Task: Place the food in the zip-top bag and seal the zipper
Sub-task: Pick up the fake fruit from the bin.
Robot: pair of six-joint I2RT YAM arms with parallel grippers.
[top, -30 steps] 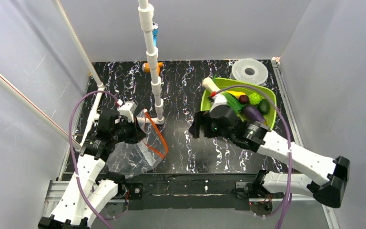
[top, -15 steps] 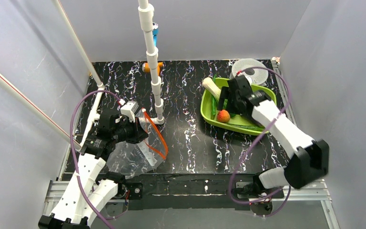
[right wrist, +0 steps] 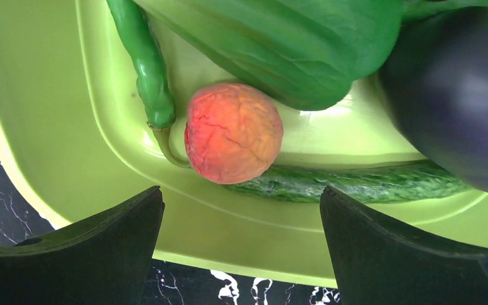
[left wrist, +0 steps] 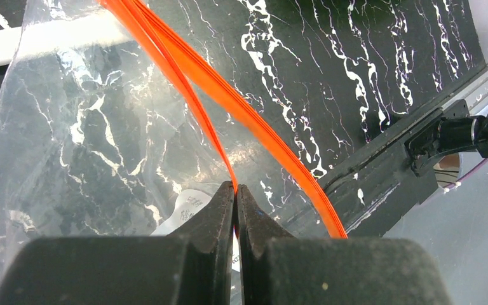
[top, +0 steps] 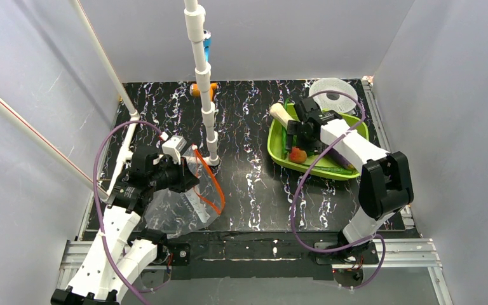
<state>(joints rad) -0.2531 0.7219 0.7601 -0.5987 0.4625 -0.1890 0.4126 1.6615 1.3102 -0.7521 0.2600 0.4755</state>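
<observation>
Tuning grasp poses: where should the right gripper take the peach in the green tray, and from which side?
Grip the peach across its round middle, coming straight down with the open right gripper. It is near-spherical, so any axis works; bare tray shows on one flank, while the green pod crowds the other, so that finger probably slips in tight.

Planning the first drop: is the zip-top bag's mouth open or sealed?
Open: the two strips of the zipper diverge, and the left gripper pinches one.
</observation>
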